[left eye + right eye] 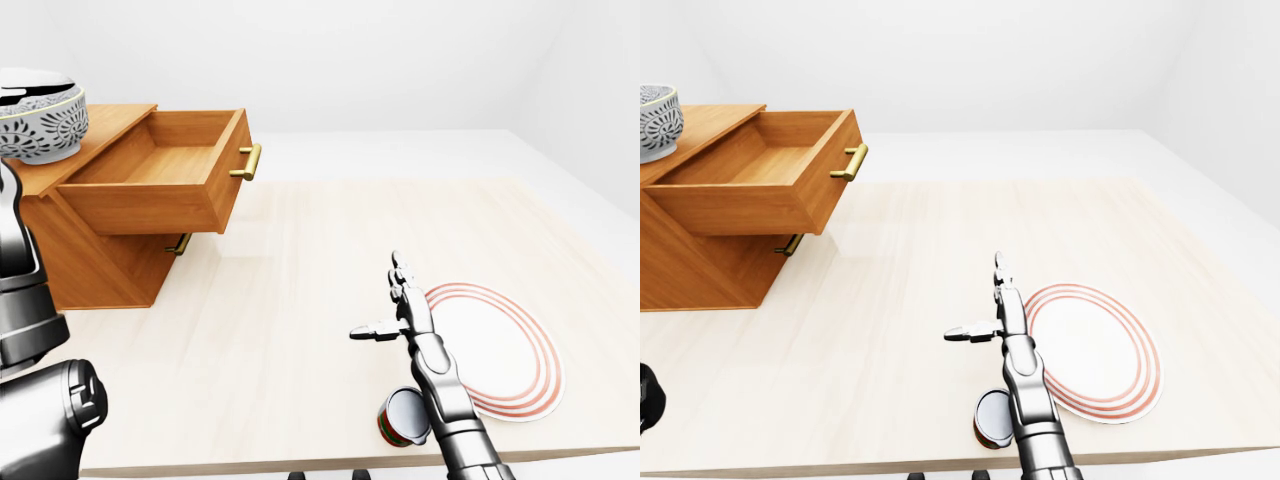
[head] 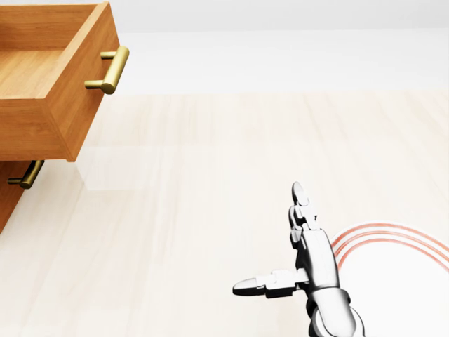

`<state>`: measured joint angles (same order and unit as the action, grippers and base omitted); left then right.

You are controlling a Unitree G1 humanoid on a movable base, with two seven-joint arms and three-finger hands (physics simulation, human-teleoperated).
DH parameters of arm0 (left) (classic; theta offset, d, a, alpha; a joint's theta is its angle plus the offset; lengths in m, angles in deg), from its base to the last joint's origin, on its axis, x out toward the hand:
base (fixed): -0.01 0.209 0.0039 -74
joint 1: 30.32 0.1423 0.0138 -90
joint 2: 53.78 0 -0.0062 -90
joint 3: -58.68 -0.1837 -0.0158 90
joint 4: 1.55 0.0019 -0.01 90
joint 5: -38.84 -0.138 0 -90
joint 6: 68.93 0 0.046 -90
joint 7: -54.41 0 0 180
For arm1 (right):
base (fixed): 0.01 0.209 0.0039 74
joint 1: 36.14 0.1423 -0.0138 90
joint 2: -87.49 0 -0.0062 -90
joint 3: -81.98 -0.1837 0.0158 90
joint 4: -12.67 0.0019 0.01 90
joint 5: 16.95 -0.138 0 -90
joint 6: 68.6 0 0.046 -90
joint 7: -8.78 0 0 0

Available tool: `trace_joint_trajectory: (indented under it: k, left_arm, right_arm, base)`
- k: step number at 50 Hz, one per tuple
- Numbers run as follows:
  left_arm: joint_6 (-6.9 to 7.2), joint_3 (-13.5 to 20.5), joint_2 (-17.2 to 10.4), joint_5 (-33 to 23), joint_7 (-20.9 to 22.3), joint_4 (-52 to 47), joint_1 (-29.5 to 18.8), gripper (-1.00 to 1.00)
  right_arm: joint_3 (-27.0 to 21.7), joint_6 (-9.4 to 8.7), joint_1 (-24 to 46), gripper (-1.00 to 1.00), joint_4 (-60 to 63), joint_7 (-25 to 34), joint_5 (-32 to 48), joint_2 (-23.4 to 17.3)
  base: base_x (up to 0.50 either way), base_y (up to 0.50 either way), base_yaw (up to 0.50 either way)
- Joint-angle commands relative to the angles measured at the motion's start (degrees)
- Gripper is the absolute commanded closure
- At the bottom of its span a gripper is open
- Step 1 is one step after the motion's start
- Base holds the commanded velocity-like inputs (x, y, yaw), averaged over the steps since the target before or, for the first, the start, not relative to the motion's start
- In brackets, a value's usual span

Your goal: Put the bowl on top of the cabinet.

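The white bowl (image 1: 38, 115) with a dark lace pattern stands on the top of the wooden cabinet (image 1: 110, 125) at the upper left of the left-eye view, cut off by the picture's edge. The cabinet's upper drawer (image 1: 160, 190) is pulled out and holds nothing. My left forearm (image 1: 18, 270) rises along the left edge to just under the bowl; part of its hand shows over the top of the bowl. My right hand (image 2: 270, 239) hovers over the table (image 1: 300, 260) at lower middle, open with fingers spread, holding nothing.
A white plate (image 1: 505, 350) with red rings lies on the table right of my right hand. A small red and green can (image 1: 403, 417) lies on its side beside my right forearm, near the table's bottom edge. A lower drawer handle (image 2: 27, 174) sticks out below the open drawer.
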<state>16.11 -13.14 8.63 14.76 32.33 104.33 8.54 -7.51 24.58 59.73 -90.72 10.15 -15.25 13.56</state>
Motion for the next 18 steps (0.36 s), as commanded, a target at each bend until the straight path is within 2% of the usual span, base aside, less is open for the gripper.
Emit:
trace_joint_trajectory:
  k: [1, 4, 6, 7, 8, 10, 13, 18]
  left_arm:
    - [1.13, 2.8, 3.5, 4.1, 5.5, -21.7, 7.9, -1.0]
    - [2.05, 3.0, 5.0, 3.8, 7.2, -27.2, 10.5, -1.0]
    - [4.14, 3.6, 5.9, 4.9, 8.6, -30.8, 10.9, -1.0]
    - [6.16, 4.0, 6.5, 6.2, 10.1, -34.3, 11.6, -1.0]
    - [7.05, 4.0, 6.8, 5.9, 10.6, -35.9, 12.1, -1.0]
    - [7.89, 4.0, 7.5, 6.1, 11.4, -38.5, 12.8, -1.0]
    - [8.03, 3.9, 9.3, 5.6, 12.3, -42.6, 15.0, -1.0]
    - [7.98, 3.7, 10.6, 5.2, 13.2, -43.9, 15.5, -1.0]
  right_arm:
    - [0.2, 0.56, 0.4, -1.0, -1.2, 0.1, 0.2, 0.1]
    - [0.3, 0.46, 0.3, -1.0, -0.9, 0.2, 0.3, 0.1]
    - [0.3, 0.33, 0.4, -1.0, -0.8, 0.1, 0.3, 0.2]
    - [0.3, 0.37, 0.4, -1.0, -0.8, 0.2, 0.3, 0.2]
    - [0.3, 0.33, 0.3, -1.0, -0.7, 0.2, 0.3, 0.2]
    - [0.3, 0.35, 0.3, -1.0, -0.7, 0.3, 0.3, 0.1]
    - [0.2, 0.43, 0.4, -1.0, -0.8, 0.3, 0.2, 0.1]
    - [0.3, 0.45, 0.4, -1.0, -0.9, 0.3, 0.2, 0.2]
  base:
    - [0.0, 0.0, 0.0]
    - [0.0, 0.0, 0.0]
    - [0.0, 0.0, 0.0]
    - [0.0, 0.0, 0.0]
    - [0.0, 0.0, 0.0]
    - [0.0, 0.0, 0.0]
    - [0.0, 0.0, 0.0]
    - [0.0, 0.0, 0.0]
